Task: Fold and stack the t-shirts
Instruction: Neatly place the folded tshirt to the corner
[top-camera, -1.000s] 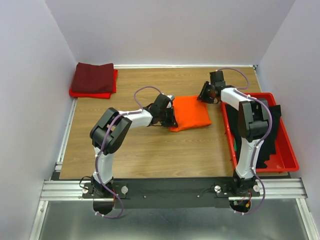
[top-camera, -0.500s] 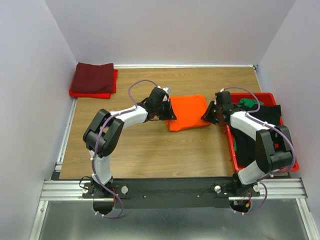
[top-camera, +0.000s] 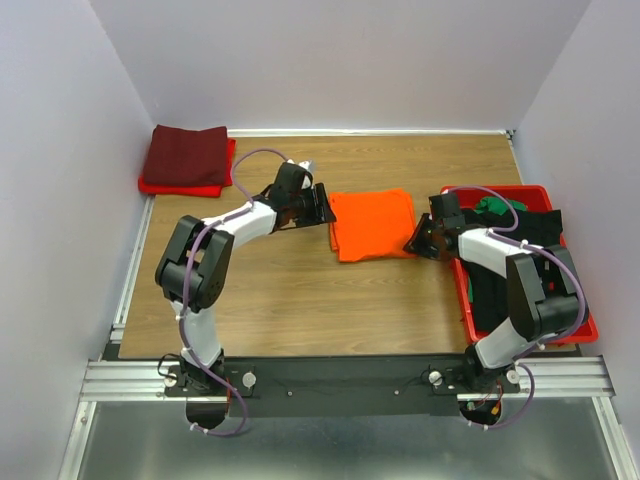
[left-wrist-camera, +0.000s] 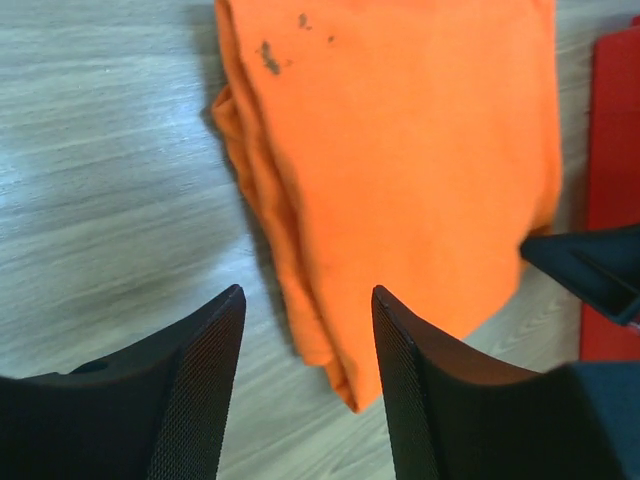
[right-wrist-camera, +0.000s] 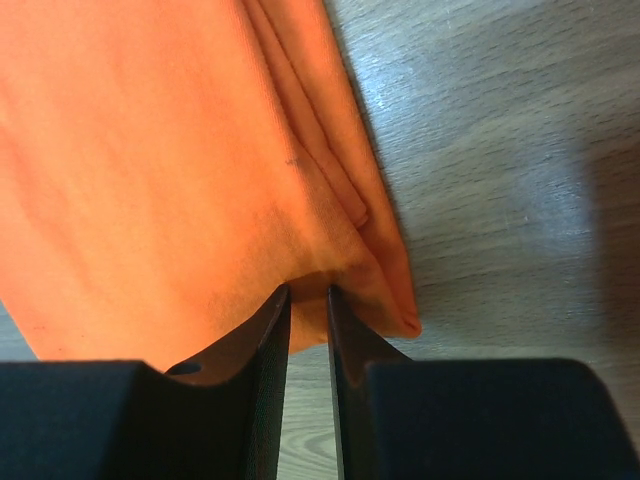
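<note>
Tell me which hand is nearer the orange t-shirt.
Right. The right hand pinches the right edge of the orange t-shirt; the left hand sits open just off its left edge.

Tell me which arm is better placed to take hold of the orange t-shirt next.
Right. Its pincer sits at the orange t-shirt's right edge, jaws nearly together at the folded cloth. The left pincer stands open over the wooden table beside the shirt's left edge, holding nothing.

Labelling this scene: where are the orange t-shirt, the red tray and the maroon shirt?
orange t-shirt (top-camera: 373, 222), top view, middle of fold
red tray (top-camera: 583, 305), top view, right rim
maroon shirt (top-camera: 186, 155), top view, top face
</note>
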